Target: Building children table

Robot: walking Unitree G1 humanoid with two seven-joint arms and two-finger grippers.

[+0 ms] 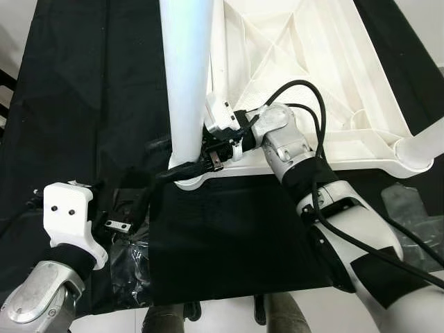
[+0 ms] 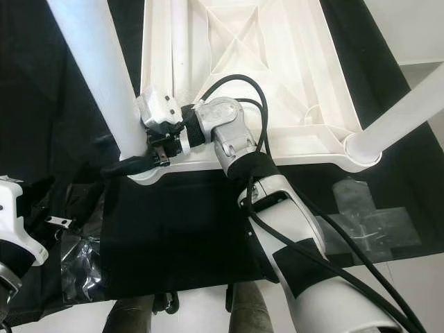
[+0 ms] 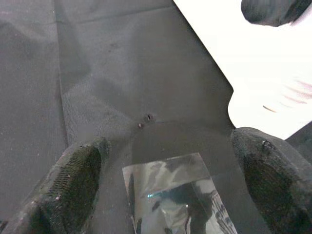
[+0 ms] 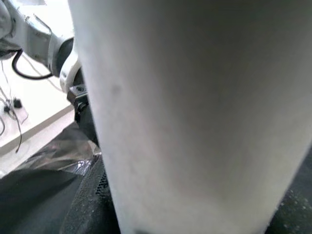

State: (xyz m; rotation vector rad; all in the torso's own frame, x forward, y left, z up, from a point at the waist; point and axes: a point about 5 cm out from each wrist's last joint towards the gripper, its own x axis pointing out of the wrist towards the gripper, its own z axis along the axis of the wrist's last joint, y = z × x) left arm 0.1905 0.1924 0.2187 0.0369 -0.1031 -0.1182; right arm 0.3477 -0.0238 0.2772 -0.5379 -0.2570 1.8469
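Observation:
A white plastic children's table [image 1: 298,48] lies upside down on a black cloth [image 1: 229,243]. One white leg [image 1: 186,76] stands up from its near left corner socket, and a second leg [image 1: 429,142] rises at the near right corner. My right gripper [image 1: 186,168] is shut around the left leg just above its base; in the right wrist view that leg [image 4: 195,107] stands close with a black finger [image 4: 92,200] against it. My left gripper [image 3: 170,165] hovers open over the cloth to the left of the table, above a clear plastic bag [image 3: 175,200].
Crumpled clear plastic [image 1: 128,267] lies on the cloth near its front left edge. Another clear bag [image 2: 368,208] lies on the cloth to the right of my right arm. Pale floor [image 1: 229,316] begins just past the cloth's near edge.

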